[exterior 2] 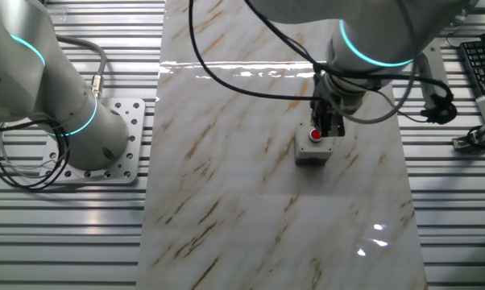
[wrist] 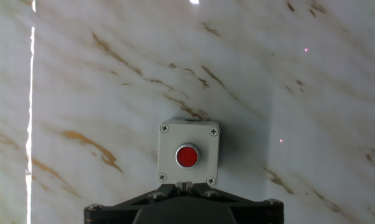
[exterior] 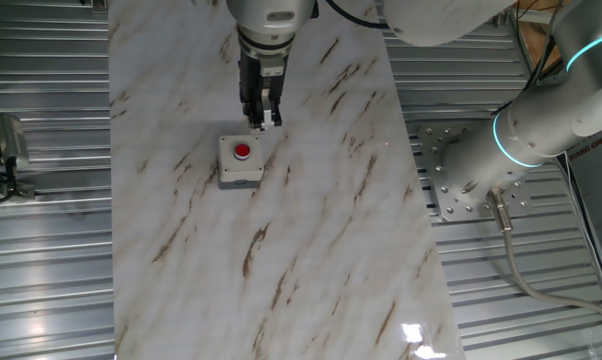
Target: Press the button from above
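The red round button (exterior: 242, 151) sits in the top of a small light-grey square box (exterior: 237, 176) on the marble-patterned table. It also shows in the other fixed view (exterior 2: 314, 135) and in the hand view (wrist: 187, 155). My gripper (exterior: 262, 120) points straight down, a little above the box and just off the button toward one edge of the box. In the hand view its fingertips (wrist: 184, 185) meet at the box's near edge, so it is shut and empty. In the other fixed view the gripper (exterior 2: 332, 127) hangs right beside the button.
The box stands alone on the marble sheet (exterior: 311, 230). Ribbed metal surface lies on both sides. The arm's base plate (exterior: 459, 180) is to the right. A small device (exterior: 9, 140) stands at the left edge, and a keyboard (exterior 2: 480, 64) lies off the table.
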{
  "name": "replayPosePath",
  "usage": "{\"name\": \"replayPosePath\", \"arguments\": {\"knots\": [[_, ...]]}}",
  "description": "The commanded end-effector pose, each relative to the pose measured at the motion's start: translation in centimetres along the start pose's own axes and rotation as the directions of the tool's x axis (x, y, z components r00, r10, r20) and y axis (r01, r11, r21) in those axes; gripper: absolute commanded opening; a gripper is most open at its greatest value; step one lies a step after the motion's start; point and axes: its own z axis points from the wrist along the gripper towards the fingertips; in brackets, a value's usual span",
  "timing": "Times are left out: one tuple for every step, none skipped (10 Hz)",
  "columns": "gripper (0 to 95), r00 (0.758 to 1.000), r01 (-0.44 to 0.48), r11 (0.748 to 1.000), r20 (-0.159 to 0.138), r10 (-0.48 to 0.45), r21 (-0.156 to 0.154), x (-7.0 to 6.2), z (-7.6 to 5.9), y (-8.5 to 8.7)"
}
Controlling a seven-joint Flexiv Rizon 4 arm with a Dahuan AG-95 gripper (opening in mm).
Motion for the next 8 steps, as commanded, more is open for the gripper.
{"name": "replayPosePath", "arguments": {"knots": [[0.0, 1.000, -0.006, 1.000, -0.003, 0.006, 0.000, -0.43, -0.25, 0.04], [0.0, 1.000, -0.006, 1.000, -0.007, 0.006, 0.001, -0.62, -0.25, 0.04], [0.0, 1.000, -0.006, 1.000, -0.007, 0.006, 0.000, -0.77, -0.18, 0.01], [0.0, 1.000, -0.003, 1.000, -0.007, 0.003, 0.000, -0.80, -0.09, -0.04], [0.0, 1.000, 0.005, 1.000, -0.007, -0.005, 0.000, -0.93, 0.14, -0.14], [0.0, 1.000, 0.011, 1.000, -0.009, -0.011, 0.000, -0.97, 0.25, -0.18], [0.0, 1.000, 0.019, 1.000, -0.011, -0.019, -0.001, -0.97, 0.24, -0.17], [0.0, 1.000, 0.022, 1.000, -0.012, -0.022, -0.001, -0.96, 0.22, -0.16]]}}
